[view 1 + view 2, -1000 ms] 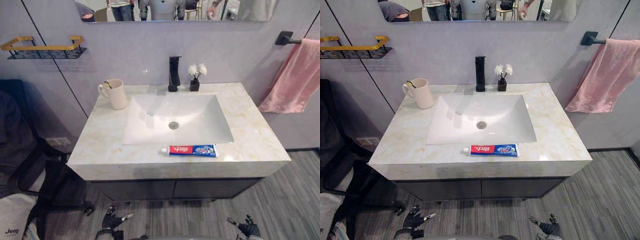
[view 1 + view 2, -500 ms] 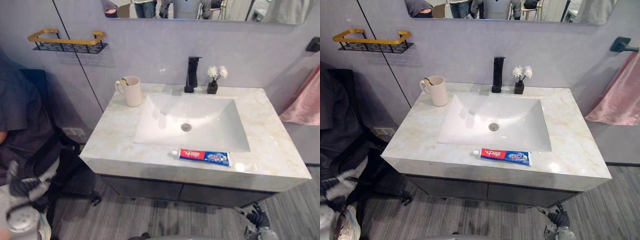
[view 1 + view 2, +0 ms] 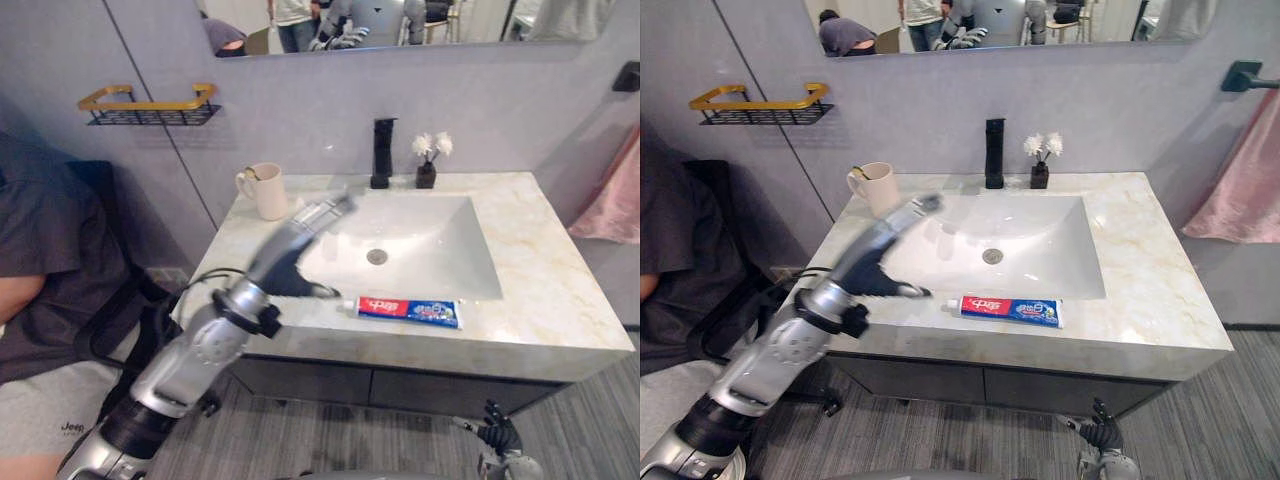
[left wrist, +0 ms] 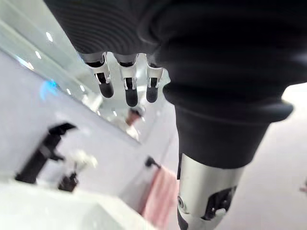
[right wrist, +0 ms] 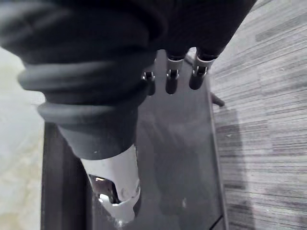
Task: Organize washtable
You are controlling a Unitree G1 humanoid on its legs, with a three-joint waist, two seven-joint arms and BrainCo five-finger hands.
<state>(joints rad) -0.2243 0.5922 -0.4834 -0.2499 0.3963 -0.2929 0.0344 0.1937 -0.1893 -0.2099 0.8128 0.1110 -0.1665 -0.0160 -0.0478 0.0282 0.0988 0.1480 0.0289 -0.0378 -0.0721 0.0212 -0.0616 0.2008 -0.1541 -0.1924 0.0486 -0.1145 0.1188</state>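
- Left hand (image 3: 293,250): raised over the front-left part of the marbled countertop (image 3: 560,300). Its fingers (image 4: 129,91) are straight and spread and hold nothing. They point across the left rim of the basin (image 3: 430,235).
- The left thumb points toward the cap end of the toothpaste tube (image 3: 408,310). It does not touch the tube.
- Toothpaste tube: lies flat on the counter's front strip, between the basin's front rim and the counter edge. Its cap end is toward the left hand.
- Cup (image 3: 269,193): cream, upright on the counter's far-left corner, just beside the basin and beyond the left hand. A yellowish item stands in it, too small to identify.
- Black faucet (image 3: 381,153): upright behind the basin at the middle.
- Small dark vase (image 3: 427,172): holds white flowers and stands just beside the faucet on its right.
- Right hand (image 3: 497,437): low, below counter level, in front of the dark cabinet (image 3: 400,390) and above the grey plank floor (image 3: 590,420). Its fingers (image 5: 171,81) are loosely extended and empty.
- Wall: a gold-railed wire shelf (image 3: 150,105) at left, a mirror (image 3: 400,20) above the counter and a pink towel (image 3: 612,200) hanging at right.
- A seated person (image 3: 40,260) is at the left edge, well apart from the counter.
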